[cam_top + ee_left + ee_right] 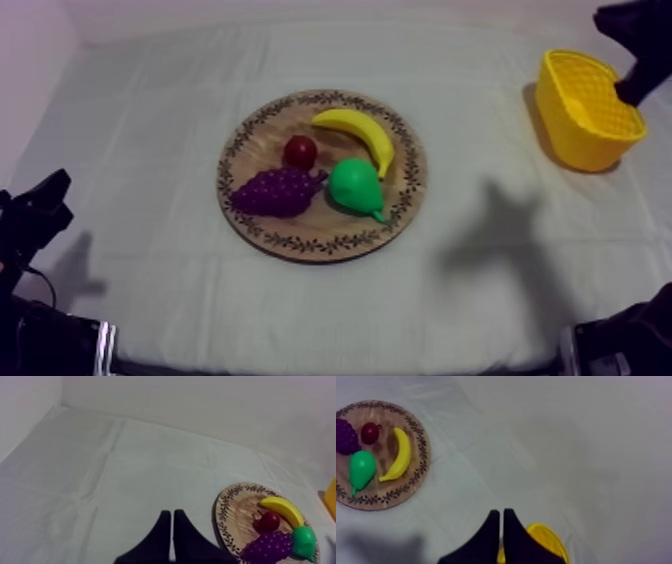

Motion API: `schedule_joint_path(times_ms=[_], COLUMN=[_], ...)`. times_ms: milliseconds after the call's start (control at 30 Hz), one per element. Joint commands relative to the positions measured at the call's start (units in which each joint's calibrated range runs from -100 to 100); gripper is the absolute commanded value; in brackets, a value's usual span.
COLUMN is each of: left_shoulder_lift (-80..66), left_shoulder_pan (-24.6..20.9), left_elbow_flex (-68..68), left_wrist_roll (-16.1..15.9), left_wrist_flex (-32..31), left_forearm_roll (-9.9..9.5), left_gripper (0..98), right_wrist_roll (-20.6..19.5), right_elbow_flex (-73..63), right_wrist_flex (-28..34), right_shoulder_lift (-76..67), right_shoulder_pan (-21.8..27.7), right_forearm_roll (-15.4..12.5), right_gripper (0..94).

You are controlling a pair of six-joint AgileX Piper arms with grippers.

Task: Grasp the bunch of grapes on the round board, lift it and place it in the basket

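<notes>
The purple bunch of grapes (pixel 275 191) lies on the left part of the round wooden board (pixel 322 247), beside a small red fruit (pixel 300 151), a green pear (pixel 357 185) and a banana (pixel 360 135). The yellow basket (pixel 585 108) stands at the far right. My right gripper (pixel 632 90) hangs over the basket's far rim; in its wrist view the fingers (pixel 501 518) lie together above the basket (pixel 548 541), with the grapes (pixel 345 436) far off. My left gripper (pixel 52 188) rests low at the left, its fingers (pixel 172 521) a narrow shut wedge, the grapes (pixel 268 546) off to its side.
The grey-white cloth covers the table, with open room between board and basket. A wall rises behind the table's far edge. The right arm's shadow falls on the cloth to the right of the board.
</notes>
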Motion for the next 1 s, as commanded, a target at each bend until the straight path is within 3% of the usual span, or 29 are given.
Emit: schedule_joint_path(times_ms=[0, 200, 467, 967], left_shoulder_lift=[0.00, 0.00, 0.00, 0.00], left_shoulder_pan=[-0.01, -0.01, -0.01, -0.01], left_elbow_flex=[-0.04, -0.04, -0.04, -0.04], left_wrist_roll=[0.01, 0.01, 0.01, 0.01], left_wrist_flex=[-0.03, -0.03, -0.03, -0.03], left_forearm_roll=[-0.04, -0.04, -0.04, -0.04], left_gripper=[0.1, 0.1, 0.1, 0.1], right_wrist_roll=[0.29, 1.44, 2.48, 2.18], right_elbow_flex=[-7.58, -18.43, -33.94, -51.81], right_wrist_flex=[1.67, 7.61, 18.92, 35.48], right_shoulder_lift=[6.46, 16.72, 29.70, 48.72], right_shoulder_pan=[-2.91, -7.97, -13.02, -19.69], right_forearm_roll=[-0.04, -0.18, -2.64, -5.78], right_gripper=[0.4, 0.4, 0.4, 0.5])
